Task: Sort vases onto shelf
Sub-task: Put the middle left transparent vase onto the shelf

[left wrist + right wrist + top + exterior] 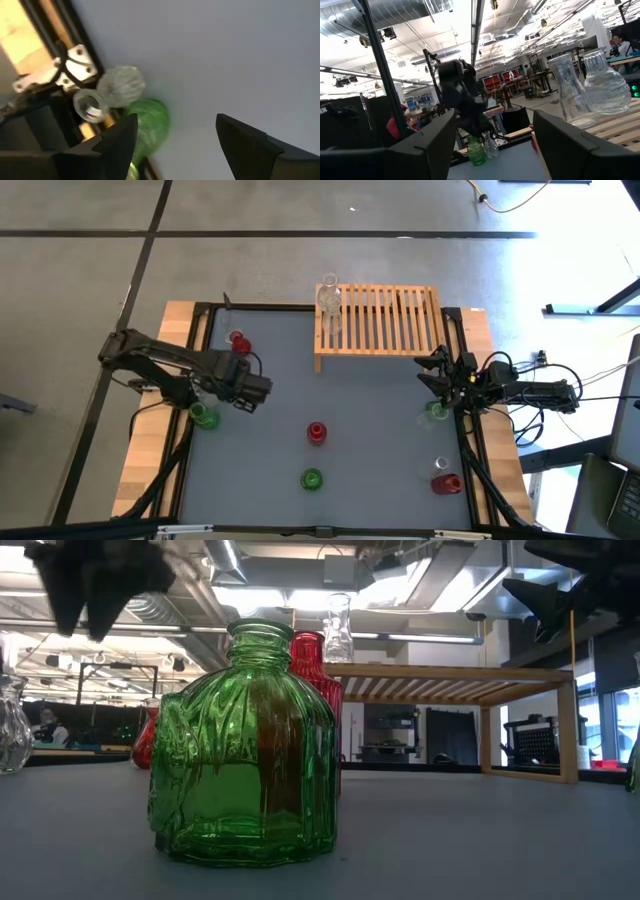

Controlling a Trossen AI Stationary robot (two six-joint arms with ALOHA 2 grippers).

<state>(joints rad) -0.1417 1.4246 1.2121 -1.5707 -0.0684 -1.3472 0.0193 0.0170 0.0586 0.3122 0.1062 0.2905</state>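
You have barely begun — only two clear vases (329, 300) stand on the shelf (385, 320), at its left end in the upper middle of the high view; red and green vases lie scattered over the grey table (370, 410) below, lower left to lower right. Your left gripper (262, 388) hangs open and empty at left; your right gripper (432, 372) waits beside the shelf, also open. The left wrist view shows a clear vase (112, 90) touching the green one (150, 120) — from above you can hardly see it.

No legible text or labels
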